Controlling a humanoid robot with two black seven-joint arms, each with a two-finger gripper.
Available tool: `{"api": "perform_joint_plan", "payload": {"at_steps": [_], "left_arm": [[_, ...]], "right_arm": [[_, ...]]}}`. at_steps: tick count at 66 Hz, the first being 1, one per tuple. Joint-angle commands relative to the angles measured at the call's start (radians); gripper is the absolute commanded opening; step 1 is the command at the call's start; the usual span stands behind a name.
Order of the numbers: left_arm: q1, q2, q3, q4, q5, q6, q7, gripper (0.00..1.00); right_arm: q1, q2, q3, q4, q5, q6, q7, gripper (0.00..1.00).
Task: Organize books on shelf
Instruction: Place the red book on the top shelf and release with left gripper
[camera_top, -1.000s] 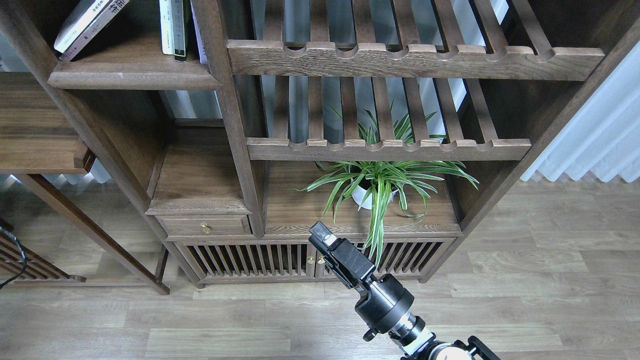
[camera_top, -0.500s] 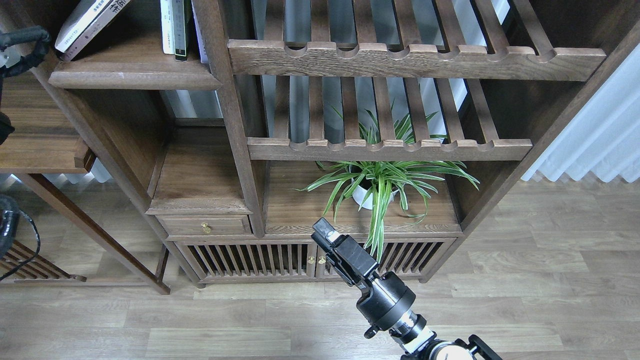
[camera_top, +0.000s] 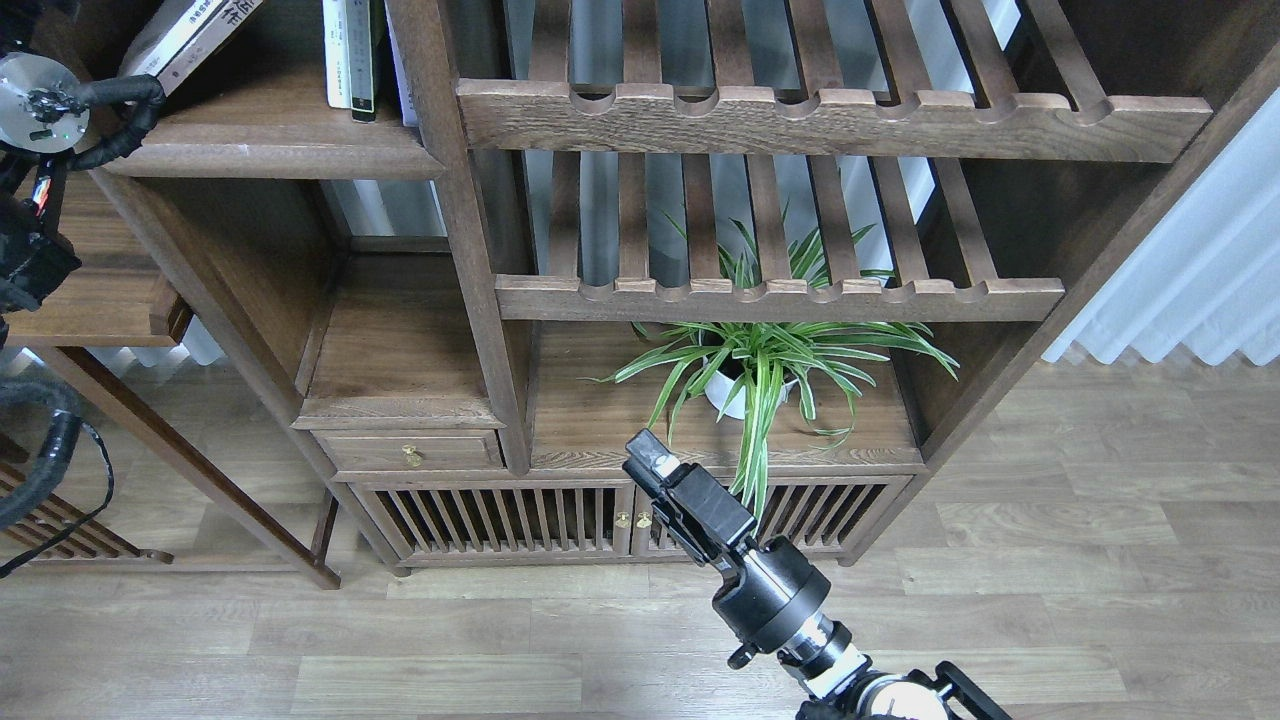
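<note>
Books (camera_top: 195, 35) lean at shelf (camera_top: 270, 150) left end, top-left, not yet straightened. Left arm at left edge, fingers hidden. Right gripper (camera_top: 655, 468) low, empty, finger gap unreadable.

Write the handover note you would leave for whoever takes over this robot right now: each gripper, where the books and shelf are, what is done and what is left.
Right gripper: low in front of the cabinet, near the potted plant, holding nothing; whether it is open or shut cannot be told.
Left gripper: not clearly visible; only parts of the left arm show at the left edge, raised beside the shelf.
Books: leaning at the left end of the shelf, top left. Thin upright volumes stand to their right.
Done: nothing visible yet; the books still lean.
Left: probably bring the left arm to the leaning books and straighten them.
</note>
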Motion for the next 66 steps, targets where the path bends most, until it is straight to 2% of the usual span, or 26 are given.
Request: {"api": "perform_joint_plan", "payload": {"at_steps": [1, 11, 17, 38, 60, 66], "left_arm": [[0.004, -0.024, 0.022, -0.021, -0.04, -0.002, 0.002, 0.2], [0.007, -0.036, 0.039, -0.079, -0.068, -0.002, 0.005, 0.27], [0.042, -0.019, 0.026, -0.156, -0.069, -0.004, 0.008, 0.32], [0.148, 0.047, 0.011, -0.263, -0.077, -0.004, 0.008, 0.3], [0.154, 0.073, -0.021, -0.268, -0.088, -0.005, 0.008, 0.32], [0.153, 0.079, -0.024, -0.266, -0.089, -0.008, 0.008, 0.28]], "right_arm": [[0.01, 0.0, 0.0, -0.015, 0.003, 0.0, 0.0, 0.68], [0.021, 0.0, -0.002, -0.032, 0.015, 0.0, 0.0, 0.69], [0.021, 0.0, -0.002, -0.032, 0.02, 0.0, 0.001, 0.69], [0.008, 0.0, -0.011, -0.031, 0.021, 0.0, -0.005, 0.69], [0.005, 0.0, -0.012, -0.029, 0.02, 0.0, -0.006, 0.69], [0.004, 0.0, -0.014, -0.029, 0.02, 0.0, -0.006, 0.69]]}}
